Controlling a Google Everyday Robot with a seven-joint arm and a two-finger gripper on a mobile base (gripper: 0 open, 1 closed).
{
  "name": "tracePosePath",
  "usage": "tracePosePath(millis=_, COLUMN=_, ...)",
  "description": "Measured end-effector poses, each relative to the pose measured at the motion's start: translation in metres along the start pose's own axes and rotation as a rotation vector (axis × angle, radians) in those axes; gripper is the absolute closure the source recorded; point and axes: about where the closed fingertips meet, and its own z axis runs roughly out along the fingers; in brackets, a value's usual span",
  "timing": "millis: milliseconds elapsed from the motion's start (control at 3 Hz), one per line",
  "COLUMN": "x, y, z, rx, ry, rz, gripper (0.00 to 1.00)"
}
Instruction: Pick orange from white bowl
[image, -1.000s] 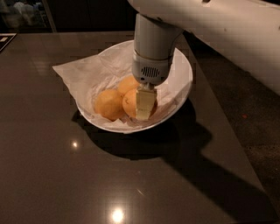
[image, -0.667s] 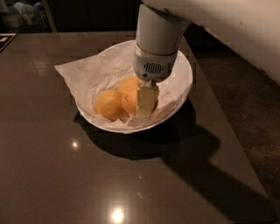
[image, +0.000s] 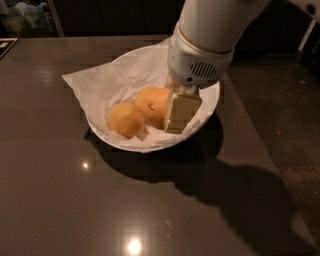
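Hand (image: 176, 116) is down inside the white bowl (image: 209, 107), R of centre, hanging from the white arm (image: 202, 45) that comes in from top R. Its pale front part sits against the R side of the orange (image: 152, 104) and covers that edge. Can't tell if the hand is apart, together or clamped on the fruit. Orange lies mid-bowl on crumpled white paper (image: 95, 85), touching a paler orange (image: 126, 120) at its front-L. Bowl stands on a dark glossy worktop (image: 60, 200), w/ a paper corner sticking out over the rim at L.
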Motion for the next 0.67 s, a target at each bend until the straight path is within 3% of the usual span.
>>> tracePosePath(millis=667, x=-0.006, y=0.038, z=-0.051, rx=0.082, ry=-0.064, rz=-0.1, gripper=1.0)
